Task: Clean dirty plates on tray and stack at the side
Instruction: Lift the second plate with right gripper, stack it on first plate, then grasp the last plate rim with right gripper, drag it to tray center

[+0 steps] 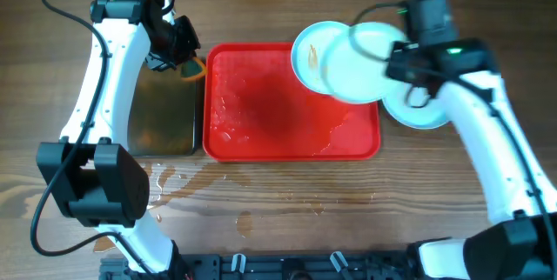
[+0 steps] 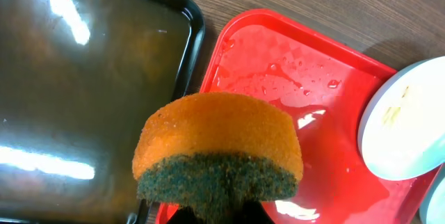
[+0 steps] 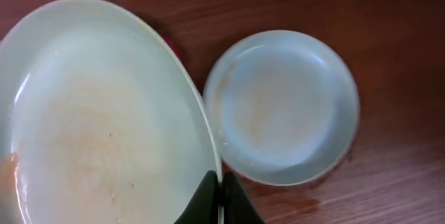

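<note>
The red tray lies mid-table and shows wet in the left wrist view. One plate with an orange streak lies tilted at the tray's far right edge, also in the left wrist view. My right gripper is shut on the rim of a second plate, held above the tray's far right corner; it shows faint orange smears across its face. A third plate sits on the table right of the tray. My left gripper is shut on an orange-and-green sponge above the tray's far left corner.
A black tray lies left of the red tray, glossy in the left wrist view. Water puddles lie on the wooden table in front of both trays. A black rail runs along the near edge.
</note>
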`<state>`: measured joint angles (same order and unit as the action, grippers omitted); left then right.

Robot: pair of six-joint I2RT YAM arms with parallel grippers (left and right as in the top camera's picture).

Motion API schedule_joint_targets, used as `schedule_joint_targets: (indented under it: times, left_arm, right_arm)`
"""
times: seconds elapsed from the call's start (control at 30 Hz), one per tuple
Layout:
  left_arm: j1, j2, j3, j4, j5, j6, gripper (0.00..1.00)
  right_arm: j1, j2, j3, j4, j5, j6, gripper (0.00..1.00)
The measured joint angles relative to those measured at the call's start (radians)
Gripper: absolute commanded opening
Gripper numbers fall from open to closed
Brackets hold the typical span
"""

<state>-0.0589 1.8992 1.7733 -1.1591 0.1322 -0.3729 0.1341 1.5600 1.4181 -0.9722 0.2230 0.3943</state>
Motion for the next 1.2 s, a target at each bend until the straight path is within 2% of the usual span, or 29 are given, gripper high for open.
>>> schedule_joint_targets:
  times: [0.13,0.23,0.37,0.47,0.5,0.63,0.77,0.9,0.97,1.1,1.2]
  left_arm:
    - [0.0,0.0,0.0,0.0,0.0,0.0,0.04]
    - [0.0,0.0,0.0,0.0,0.0,0.0,0.04]
    - [0.0,0.0,0.0,0.0,0.0,0.0,0.04]
    - [0.0,0.0,0.0,0.008,0.0,0.0,0.04]
    - [0.0,0.0,0.0,0.008,0.0,0.0,0.04]
    - [-0.002,0.0,0.0,0.008,0.0,0.0,0.04]
    - [-0.013,0.0,0.0,0.009,0.0,0.0,0.04]
    - [-0.015,0.0,0.0,0.024,0.0,0.0,0.04]
    - [-0.015,0.0,0.0,0.027,0.0,0.0,0.04]
    - [-0.015,0.0,0.0,0.036,0.0,0.0,0.04]
    - [-0.015,0.0,0.0,0.042,0.0,0.0,0.04]
  right_arm:
    - [-0.269,-0.001,-0.026,-0.015,-0.074,-0.015,0.04]
    - [-0.407,0.0,-0.101,0.013,-0.087,-0.018,0.05]
    - [-0.447,0.0,-0.214,0.091,-0.092,-0.037,0.04]
    - [-0.447,0.026,-0.304,0.195,-0.1,-0.041,0.05]
    - [-0.447,0.043,-0.311,0.223,-0.105,-0.042,0.08]
    - [-0.447,0.147,-0.312,0.292,-0.158,-0.051,0.39]
    - [-0.447,0.161,-0.307,0.348,-0.376,-0.077,0.49]
    - [-0.415,0.161,-0.194,0.343,-0.546,-0.086,0.5]
    - [-0.333,0.161,-0.124,0.353,-0.575,-0.085,0.5]
    - [-0.099,0.18,-0.108,0.369,-0.458,-0.027,0.41]
    - [-0.01,0.252,-0.108,0.377,-0.373,0.018,0.39]
